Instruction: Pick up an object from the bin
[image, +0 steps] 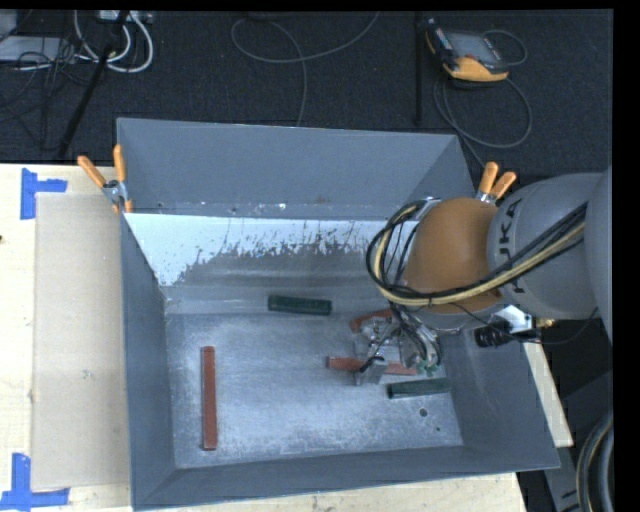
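My gripper is down at the right side of the bin floor, below the orange wrist cover. A small reddish-brown piece lies flat right at its left side, touching or nearly touching it. A short dark green bar lies just below the gripper on the floor. Another reddish piece peeks out at the gripper's upper left, partly hidden by the cables.
A dark green bar lies near the back of the floor, left of the gripper. A long reddish-brown stick lies lengthwise at the floor's left side. The arm and its cables cover the bin's right wall.
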